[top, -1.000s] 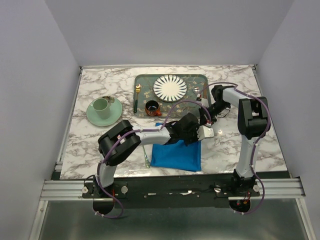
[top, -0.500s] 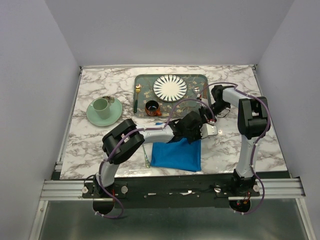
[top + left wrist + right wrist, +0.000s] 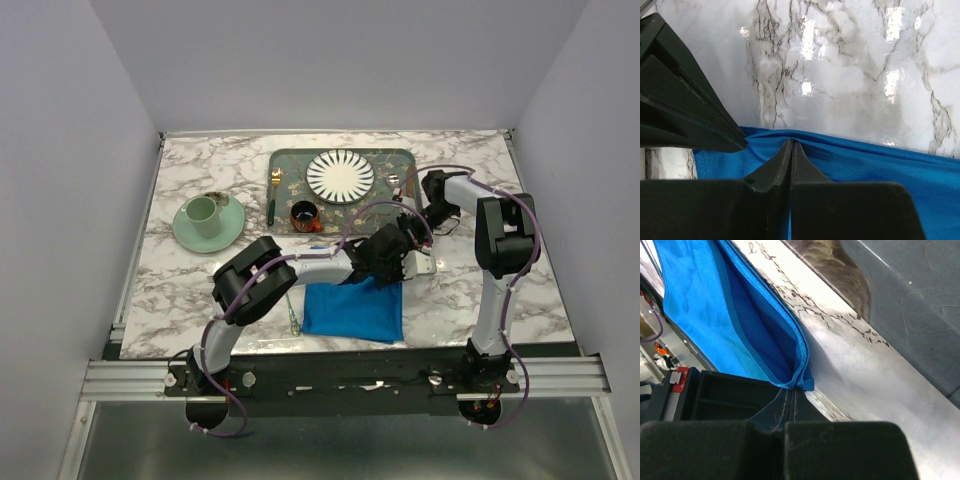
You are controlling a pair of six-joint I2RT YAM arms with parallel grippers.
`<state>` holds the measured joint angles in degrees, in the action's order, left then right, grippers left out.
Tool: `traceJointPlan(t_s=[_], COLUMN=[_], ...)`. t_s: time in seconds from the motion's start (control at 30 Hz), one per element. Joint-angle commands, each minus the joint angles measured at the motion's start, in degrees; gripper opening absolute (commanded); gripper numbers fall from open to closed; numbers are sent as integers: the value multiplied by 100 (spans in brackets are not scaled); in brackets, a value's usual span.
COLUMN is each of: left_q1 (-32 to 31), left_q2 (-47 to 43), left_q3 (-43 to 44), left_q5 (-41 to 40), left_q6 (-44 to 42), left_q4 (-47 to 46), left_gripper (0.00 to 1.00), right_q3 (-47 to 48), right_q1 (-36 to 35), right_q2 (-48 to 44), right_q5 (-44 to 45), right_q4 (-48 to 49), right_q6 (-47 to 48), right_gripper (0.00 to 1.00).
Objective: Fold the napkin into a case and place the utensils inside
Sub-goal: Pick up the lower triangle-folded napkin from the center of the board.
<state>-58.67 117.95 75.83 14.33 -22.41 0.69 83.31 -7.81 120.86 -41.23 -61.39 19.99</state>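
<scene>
The bright blue napkin (image 3: 355,312) lies folded near the table's front edge. My left gripper (image 3: 398,270) is over its far right corner. In the left wrist view its jaws (image 3: 791,143) are shut on a raised fold of the napkin (image 3: 865,165). My right gripper (image 3: 412,236) hangs just beyond it. In the right wrist view it (image 3: 796,390) is shut on the hemmed corner of the napkin (image 3: 715,300), whose layers gape open like a pocket. A small spoon (image 3: 292,318) lies on the marble left of the napkin.
A grey-green tray (image 3: 400,160) at the back holds a striped white plate (image 3: 340,176), a gold fork with a green handle (image 3: 271,196) and a dark orange cup (image 3: 305,215). A green cup on a saucer (image 3: 208,220) stands at the left.
My left arm has shifted only slightly to the right and down, keeping its gripper beside the right gripper. The napkin's far right corner has hardly moved.
</scene>
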Motion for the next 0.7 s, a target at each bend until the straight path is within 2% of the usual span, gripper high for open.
traceJointPlan(t_s=[0.0,0.17,0.27,0.37,0.47,0.67], left_q1=[-30,145,312,479,646,1604], left_q2=[211,-114,-552,-1220,-1792,-2566], left_q3=[160,2,124,160,108,-401], left_q5=[237,544,886,1439,1687,1758], left_q6=[-211,79,421,685,729,1256], left_q4=[519,266,282,528,1204,2224], left_gripper=[9,18,32,34,34,35], right_q3=[-60,-122,-113,-130,-157,-262], right_q1=[-1,-1,-1,-1,-18,-185], right_q2=[-53,-387,-501,-546,-633,-879], right_q5=[-113,-333,-263,-166,-139,89], right_q4=[-31,-49,-31,-23,-23,83], right_q6=[119,426,549,716,883,1278], right_gripper=[1,1,1,1,1,1])
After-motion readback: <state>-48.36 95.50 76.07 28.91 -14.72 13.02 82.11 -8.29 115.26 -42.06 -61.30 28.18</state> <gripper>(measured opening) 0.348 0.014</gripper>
